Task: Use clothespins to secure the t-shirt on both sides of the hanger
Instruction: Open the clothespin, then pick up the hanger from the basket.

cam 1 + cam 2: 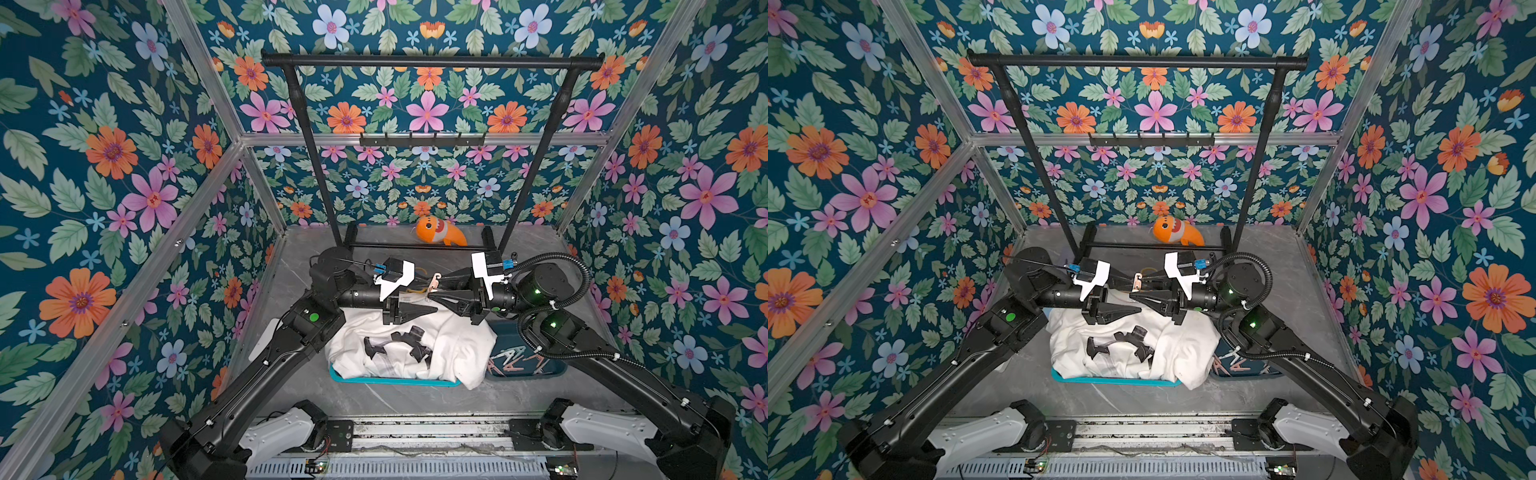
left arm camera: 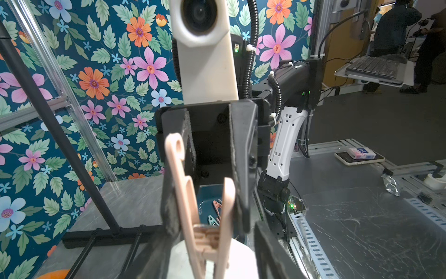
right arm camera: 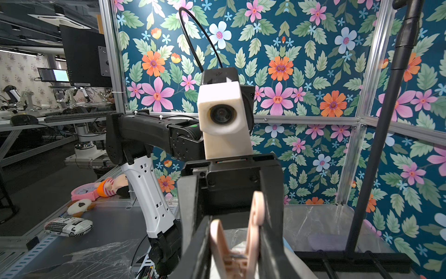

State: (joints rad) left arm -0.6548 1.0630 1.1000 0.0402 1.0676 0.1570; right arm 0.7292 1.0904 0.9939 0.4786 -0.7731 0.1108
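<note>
Clothespin (image 1: 434, 284) in right jaws' grip, left jaws apart, above grey marble tabletop (image 1: 395, 399), floral walls (image 1: 124, 166).

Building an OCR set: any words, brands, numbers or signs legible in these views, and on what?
No text is legible in any view.
Box: blue print, too blurred.
Monitor: screen text too small.
Pouch: newsprint pattern, too small.
Clock: face too small to read.
T-shirt: black shapes, no readable letters.
</note>
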